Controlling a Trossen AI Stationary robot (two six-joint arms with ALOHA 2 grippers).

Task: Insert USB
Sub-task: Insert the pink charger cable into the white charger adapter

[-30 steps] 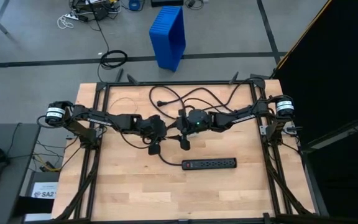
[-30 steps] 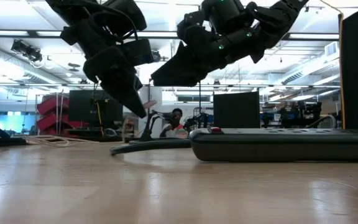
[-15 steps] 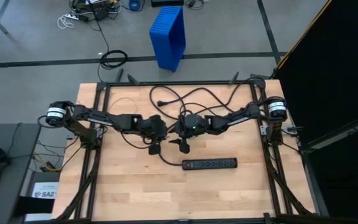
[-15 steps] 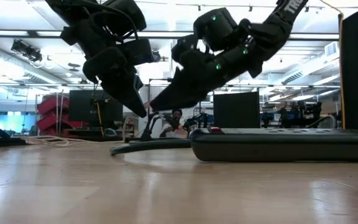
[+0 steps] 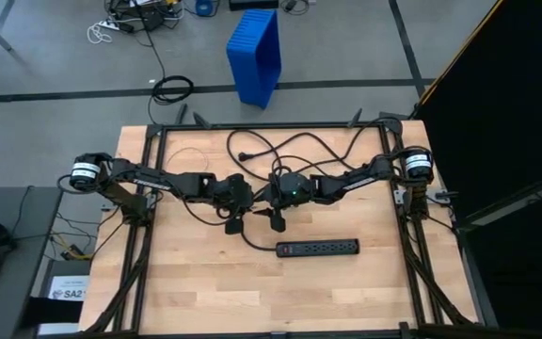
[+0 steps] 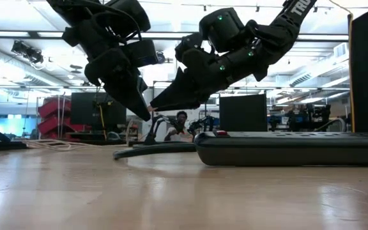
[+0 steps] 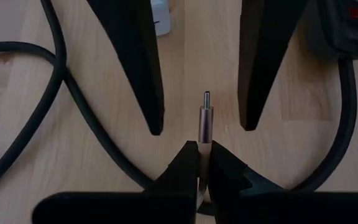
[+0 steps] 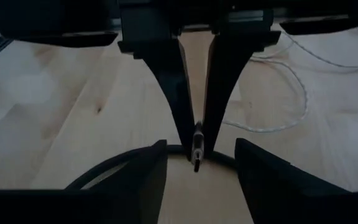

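I have the left hand (image 7: 202,163) clamped on the USB (image 7: 204,121) plug, which sticks out from between its fingertips, held above the tabletop (image 5: 196,282) near the middle. The thin pale cable trails off across the wood in the right wrist view.

My right hand (image 8: 196,163) faces the left one tip to tip. Its two fingers (image 7: 135,68) stand either side of the plug, partly apart and not touching it as far as I can see. So it holds nothing yet, though it looks set to take the plug.

The power strip (image 5: 316,247) lies on the tabletop just in front of both hands, its black cord (image 5: 252,235) curling away behind them.

My reading of progress: the plug is picked up and presented, and a handover or regrasp between the hands is in hand. Insertion is not begun. I cannot tell from these views which port is the target, and no port is near the plug tip.
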